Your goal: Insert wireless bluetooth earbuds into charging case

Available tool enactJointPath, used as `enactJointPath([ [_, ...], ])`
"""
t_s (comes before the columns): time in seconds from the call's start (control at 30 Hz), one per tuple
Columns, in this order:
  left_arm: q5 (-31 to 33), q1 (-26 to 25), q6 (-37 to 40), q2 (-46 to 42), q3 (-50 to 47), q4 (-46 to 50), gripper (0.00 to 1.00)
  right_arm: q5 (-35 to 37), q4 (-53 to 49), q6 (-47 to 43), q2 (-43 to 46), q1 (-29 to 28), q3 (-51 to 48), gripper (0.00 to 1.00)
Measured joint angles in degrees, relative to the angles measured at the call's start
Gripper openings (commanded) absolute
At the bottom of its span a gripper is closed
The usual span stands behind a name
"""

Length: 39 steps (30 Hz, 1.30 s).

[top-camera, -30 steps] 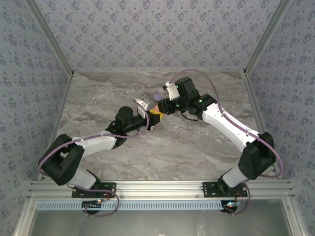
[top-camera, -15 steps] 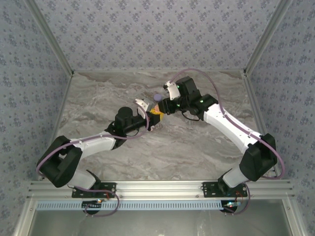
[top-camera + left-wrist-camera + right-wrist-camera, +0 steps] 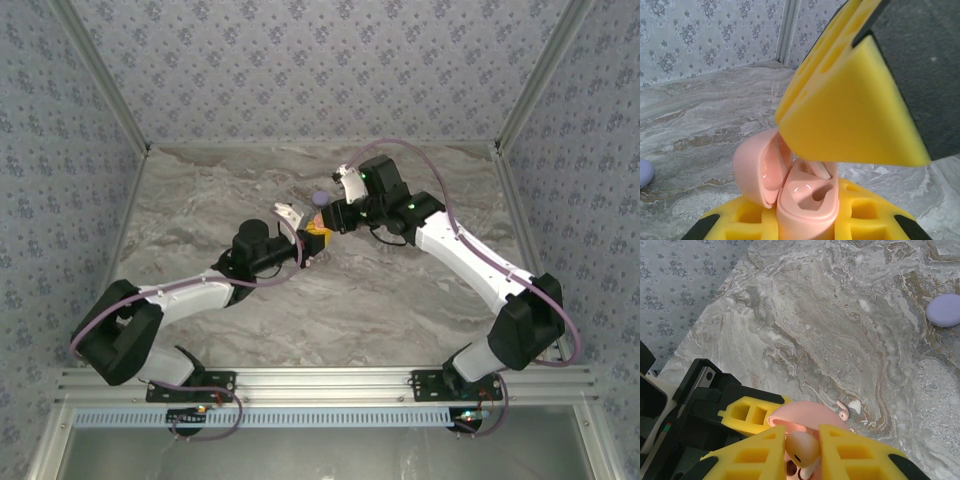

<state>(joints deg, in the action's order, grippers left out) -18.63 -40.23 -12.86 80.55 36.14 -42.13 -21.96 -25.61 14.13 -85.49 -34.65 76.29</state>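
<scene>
Left jaws clamp open pink case [image 3: 805, 200]; right jaws pinch earbud [image 3: 800, 447] over it, well inside table [image 3: 400, 310] edges

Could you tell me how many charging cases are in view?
2: an open pink charging case in the left gripper, and a closed lilac rounded case on the marble table. Others may be hidden.

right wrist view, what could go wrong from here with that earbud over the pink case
1. The earbud is pinched in the right hand. If it meets the empty socket tilted, it may jam or pop out on release.
2. The open lid stands right beside that socket, so the wide yellow pads could bump it and shift the pink case in the left hand.
</scene>
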Motion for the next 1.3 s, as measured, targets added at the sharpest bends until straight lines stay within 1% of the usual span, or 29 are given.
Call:
enactJointPath([
  [0.8, 1.6, -0.7, 0.9, -0.3, 0.0, -0.1, 0.05, 0.0, -0.5, 0.0, 0.7, 0.0, 0.0, 0.22],
  [1.3, 2.4, -0.8, -0.2, -0.3, -0.3, -1.6, 0.05, 0.5, 0.0, 0.0, 1.5, 0.0, -0.7, 0.22],
])
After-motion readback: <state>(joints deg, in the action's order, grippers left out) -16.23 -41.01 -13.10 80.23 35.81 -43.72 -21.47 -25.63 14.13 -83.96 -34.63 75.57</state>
